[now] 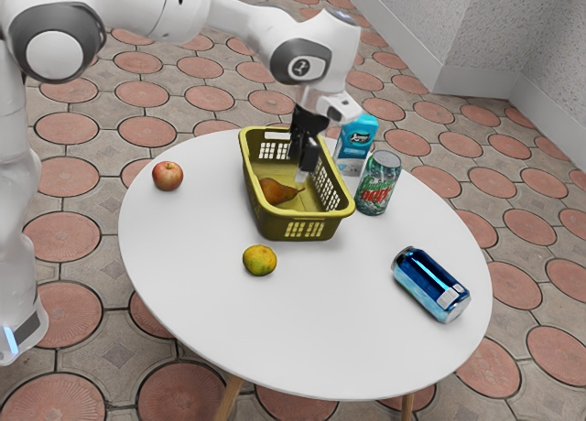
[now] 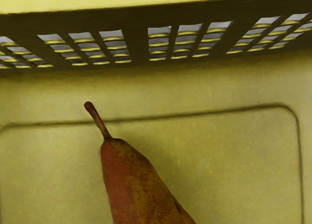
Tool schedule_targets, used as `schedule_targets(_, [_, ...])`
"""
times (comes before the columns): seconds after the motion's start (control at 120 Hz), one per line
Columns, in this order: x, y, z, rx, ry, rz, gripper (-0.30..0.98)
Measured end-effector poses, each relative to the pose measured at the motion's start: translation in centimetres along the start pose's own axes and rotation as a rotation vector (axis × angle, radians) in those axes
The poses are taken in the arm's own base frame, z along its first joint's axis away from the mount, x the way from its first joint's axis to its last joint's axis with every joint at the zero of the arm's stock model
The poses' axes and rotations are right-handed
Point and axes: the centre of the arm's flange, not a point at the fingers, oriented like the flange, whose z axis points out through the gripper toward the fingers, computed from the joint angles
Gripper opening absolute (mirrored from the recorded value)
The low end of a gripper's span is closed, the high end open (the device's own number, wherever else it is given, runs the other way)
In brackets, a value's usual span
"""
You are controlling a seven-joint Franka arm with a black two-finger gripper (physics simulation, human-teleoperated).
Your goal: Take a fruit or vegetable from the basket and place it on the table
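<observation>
- Pear [image 1: 277, 191]: one, brown with a red flush; lying on its side on the floor of the basket, no lift seen.
- Basket [image 1: 298, 230]: yellow-green, slotted walls, upright on the white counter [image 1: 339, 339].
- Tool [image 1: 303, 167]: black, pointing down inside the basket's outline, near the pear's stem end. Wide or narrow: cannot be told; no grasp on the pear can be made out.
- Progress, done: by judgement, the reach only; the tool is brought to the basket and close to the fruit.
- Progress, left: the grasp, the lift clear of the rim, the carry outward, the setting down on bare counter and the release.
- Bearing of pear: stem [image 2: 97, 121] aimed at a slotted side wall [image 2: 139, 44], the one on the side of the cans; thick end turned the opposite way, toward the exterior view's left.
- Long axis: roughly level, laid across the basket's length at a slant. A grip across the body, square to this axis, would probably seat best; one on the tapering neck might slip.
- Also on counter: apple [image 1: 168, 176]; green-and-yellow citrus [image 1: 260, 260]; green can [image 1: 378, 184], upright; blue can [image 1: 430, 284], on its side; blue carton [image 1: 356, 144], upright.
</observation>
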Motion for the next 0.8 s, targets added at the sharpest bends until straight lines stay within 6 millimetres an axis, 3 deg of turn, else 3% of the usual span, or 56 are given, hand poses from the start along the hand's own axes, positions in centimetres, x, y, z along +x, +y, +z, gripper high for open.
schedule_targets(0.208, [-0.4,-2.2,-0.4,0.015,0.024,-0.011,0.69])
schedule_targets(0.5, [-0.4,-1.6,-0.3,0.008,0.011,0.015,0.69])
schedule_targets(0.8, [-1.4,-3.2,2.3,-0.016,-0.043,-0.008,0.69])
